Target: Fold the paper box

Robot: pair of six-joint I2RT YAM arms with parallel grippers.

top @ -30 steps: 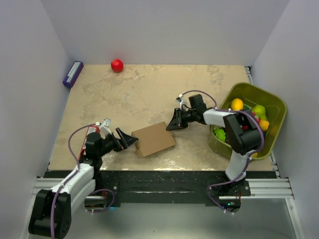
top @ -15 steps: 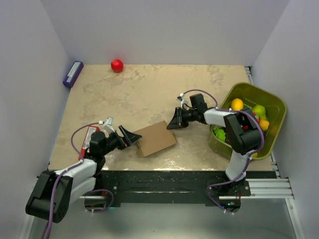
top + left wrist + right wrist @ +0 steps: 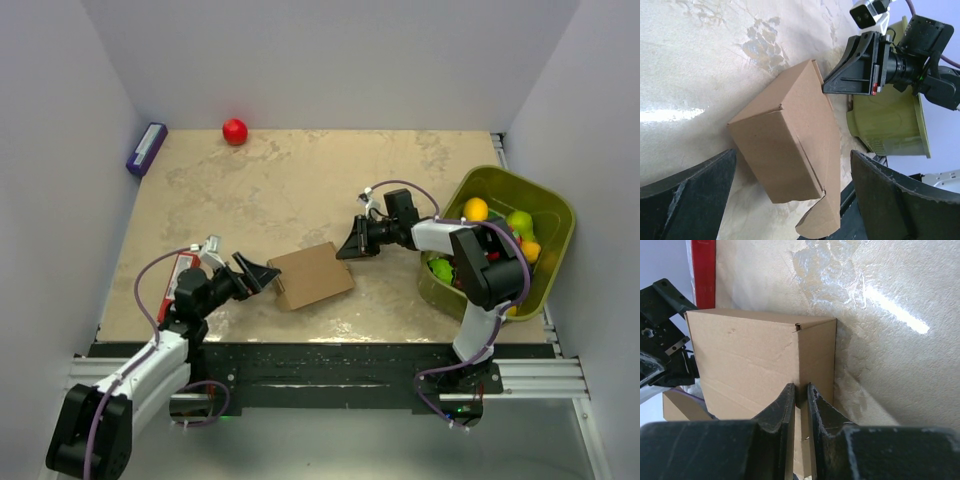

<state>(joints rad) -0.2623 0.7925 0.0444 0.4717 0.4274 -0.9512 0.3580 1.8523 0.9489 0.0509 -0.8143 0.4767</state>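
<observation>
Top external view: the paper box (image 3: pixel 312 277) lies on the surface (image 3: pixel 280 190) between both arms. It's already folded into a sleeve, but one end flap (image 3: pixel 816 224) hangs loose, so tucking remains. Right gripper (image 3: pixel 347 245) is nearly closed, pinching the box's far edge. Left gripper (image 3: pixel 258 273) gapes wide, holding nothing. Since a second ago, only the left arm has shifted slightly.

Plain brown paper box (image 3: pixel 310 276), unmarked, folded up into a low rectangular block, lying skewed on the table (image 3: pixel 250 190) near its front edge, about mid-width, one end flap apparently loose, curling outward.
</observation>
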